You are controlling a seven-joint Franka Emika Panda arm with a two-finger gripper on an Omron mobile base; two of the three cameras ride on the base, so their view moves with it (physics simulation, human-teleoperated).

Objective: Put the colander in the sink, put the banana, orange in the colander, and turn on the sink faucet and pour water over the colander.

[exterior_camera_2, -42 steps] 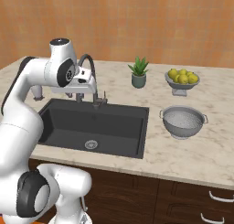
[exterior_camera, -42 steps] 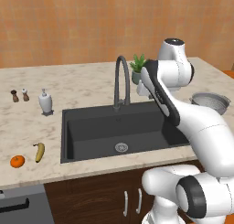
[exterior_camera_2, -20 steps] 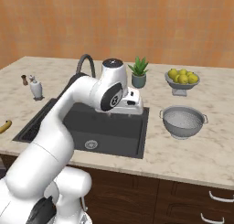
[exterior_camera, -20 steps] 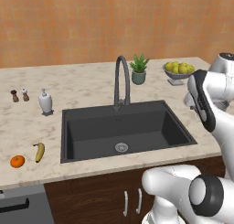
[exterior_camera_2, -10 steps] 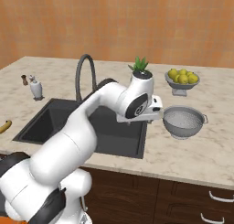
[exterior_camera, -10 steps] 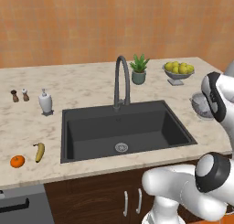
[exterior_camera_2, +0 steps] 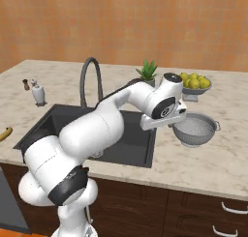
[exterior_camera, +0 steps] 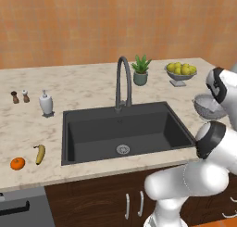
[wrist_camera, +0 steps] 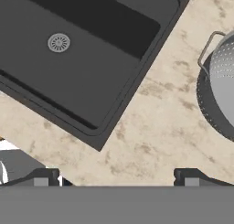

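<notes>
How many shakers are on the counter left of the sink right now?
2: a dark shaker and a white-topped shaker stand side by side at the counter's far left, just left of the soap dispenser.

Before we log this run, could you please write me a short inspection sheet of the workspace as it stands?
Surface: marble counter.
Job's things: colander on counter right of sink; banana and orange left of sink; sink faucet behind the basin.
Clutter: fruit bowl, potted plant, soap dispenser, two shakers.
Grippers: gripper open, above counter between sink and colander.
Cables: nothing seen.
Surroundings: orange wall, dark cabinets.
</notes>
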